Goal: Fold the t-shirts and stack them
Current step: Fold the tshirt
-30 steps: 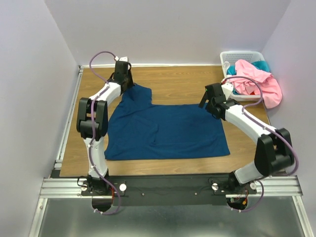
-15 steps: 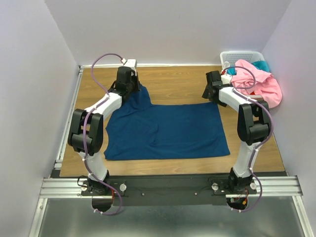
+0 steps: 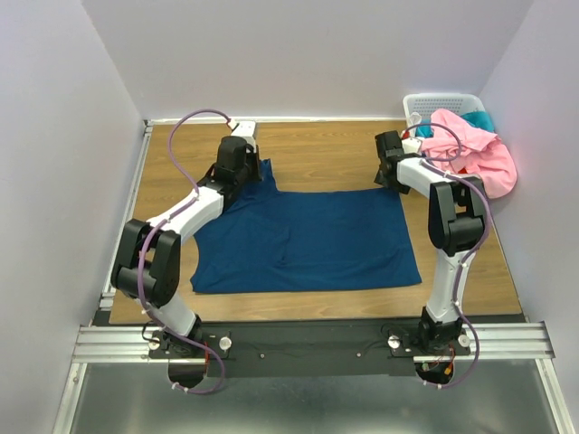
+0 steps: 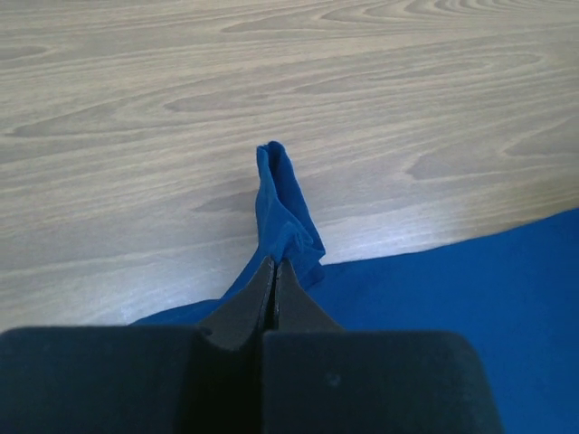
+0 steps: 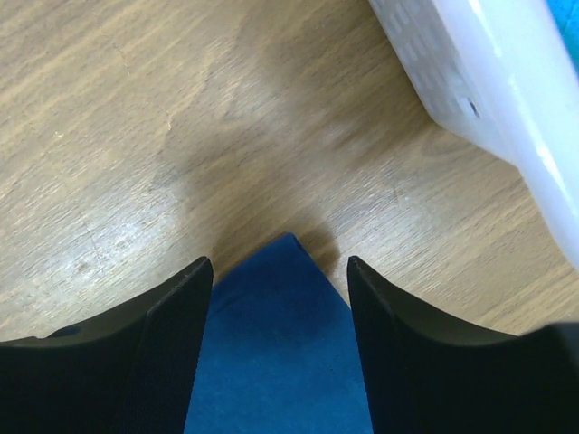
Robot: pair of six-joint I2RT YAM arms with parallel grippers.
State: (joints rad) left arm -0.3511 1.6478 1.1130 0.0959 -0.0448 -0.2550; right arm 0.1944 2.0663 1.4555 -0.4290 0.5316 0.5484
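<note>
The dark blue t-shirt [image 3: 303, 240] lies flat on the surface [image 3: 317, 158], long axis running left to right, far-left corner pinched in the clenched left tool [image 4: 274, 267], far-right corner pointing between the spread fingers of the right tool [image 5: 279, 264].

T-shirts: three. Navy t-shirt [image 3: 308, 240] centre frame; pink t-shirt [image 3: 470, 149], teal t-shirt [image 3: 482, 118] upper right. Basket [image 3: 439, 100]: one. Arms: two, left arm [image 3: 193, 211], right arm [image 3: 450, 217].

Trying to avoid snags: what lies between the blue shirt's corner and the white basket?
Only bare wooden table, seen in the right wrist view; the open right claw straddles a corner of the blue shirt, the basket beyond.
</note>
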